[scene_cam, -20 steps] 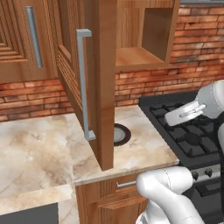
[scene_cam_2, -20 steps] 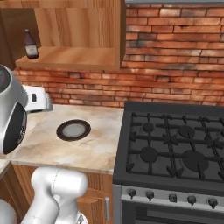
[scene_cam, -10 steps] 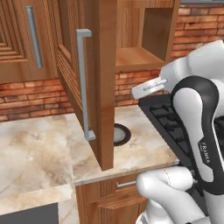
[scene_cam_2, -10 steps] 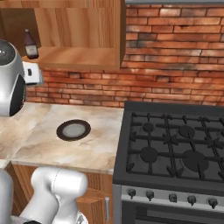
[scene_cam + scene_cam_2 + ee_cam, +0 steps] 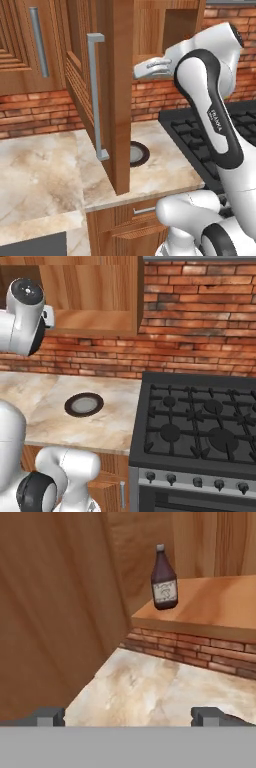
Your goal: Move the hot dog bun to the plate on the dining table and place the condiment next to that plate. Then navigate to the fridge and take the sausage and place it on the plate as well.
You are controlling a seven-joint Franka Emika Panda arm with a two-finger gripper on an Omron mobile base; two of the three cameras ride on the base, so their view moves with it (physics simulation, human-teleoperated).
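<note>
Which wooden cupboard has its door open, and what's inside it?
The cabinet above the counter, its door swung wide. The condiment stands upright on its shelf. The neighbouring cupboard is shut.

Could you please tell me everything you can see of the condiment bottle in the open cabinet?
The condiment is a small dark brown bottle with a narrow neck, a pale cap and a pale label with dark markings on its front. It looks like glass or glossy plastic. It stands upright and capped on the wooden cabinet shelf, near the shelf's front corner, above the brick backsplash and marbled counter. Nothing but the shelf touches it; the open gripper is well short of it.
</note>
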